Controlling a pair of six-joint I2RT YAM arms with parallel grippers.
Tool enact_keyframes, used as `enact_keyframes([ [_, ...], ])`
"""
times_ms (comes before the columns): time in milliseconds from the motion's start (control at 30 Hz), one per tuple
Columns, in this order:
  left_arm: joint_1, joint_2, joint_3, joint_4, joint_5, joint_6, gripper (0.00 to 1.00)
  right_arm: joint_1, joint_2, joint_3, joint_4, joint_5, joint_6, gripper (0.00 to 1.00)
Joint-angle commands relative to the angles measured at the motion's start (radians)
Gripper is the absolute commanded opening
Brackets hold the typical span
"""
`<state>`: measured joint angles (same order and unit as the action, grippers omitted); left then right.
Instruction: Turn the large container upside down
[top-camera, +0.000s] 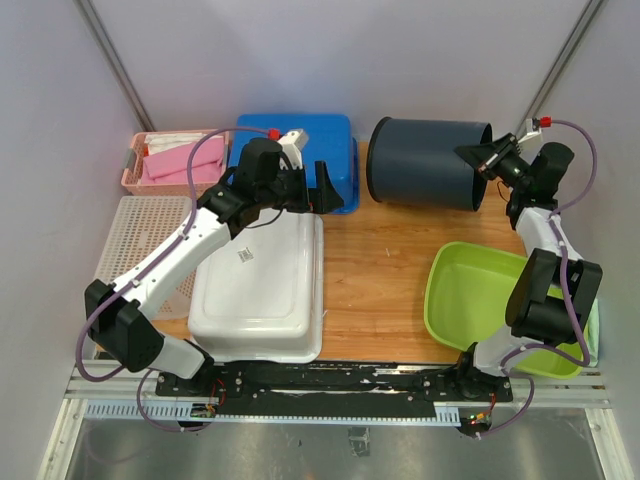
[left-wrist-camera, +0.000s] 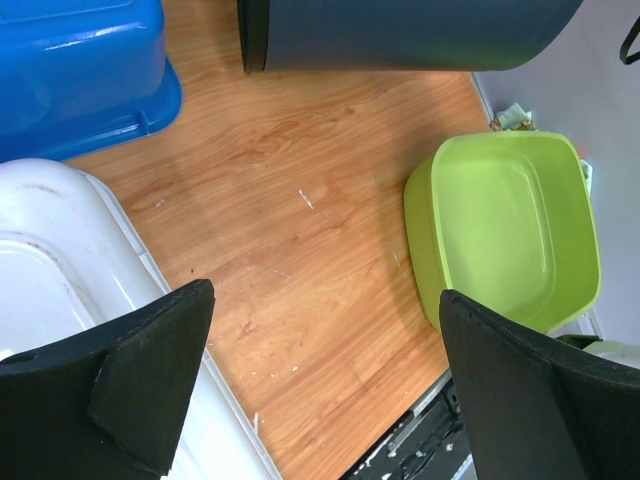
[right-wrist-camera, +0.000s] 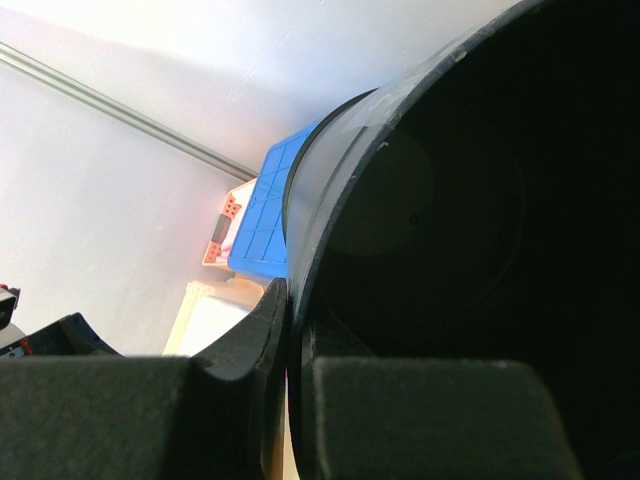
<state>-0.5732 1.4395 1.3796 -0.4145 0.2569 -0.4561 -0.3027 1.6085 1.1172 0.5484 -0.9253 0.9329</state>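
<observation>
The wooden table fills my top view. The biggest thing on it is the white tub, bottom up, at 8 o'clock. The large container, dark grey and round, lies on its side at 1 o'clock. Its mouth faces 3 o'clock and its base is just beside the blue bin at 12. The green basin sits upright at 4 o'clock. A white mesh tray is at 9 and a pink basket at 10. My right gripper is pinching the container's rim, one finger inside the wall and one outside. My left gripper hangs spread wide near the tub's far right corner, holding nothing.
</observation>
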Motion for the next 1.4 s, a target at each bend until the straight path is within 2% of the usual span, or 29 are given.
enact_keyframes([
  [0,0.000,-0.036,-0.007,0.003,0.013,0.018,0.99,-0.011,0.047,-0.019,-0.184,-0.035,-0.114,0.01],
  [733,-0.001,-0.042,-0.009,-0.001,0.016,0.023,0.99,-0.030,0.079,-0.025,-0.225,-0.067,-0.147,0.02],
  [1367,-0.001,-0.038,-0.012,0.014,0.022,0.016,0.99,-0.058,0.093,-0.064,-0.367,-0.042,-0.270,0.18],
])
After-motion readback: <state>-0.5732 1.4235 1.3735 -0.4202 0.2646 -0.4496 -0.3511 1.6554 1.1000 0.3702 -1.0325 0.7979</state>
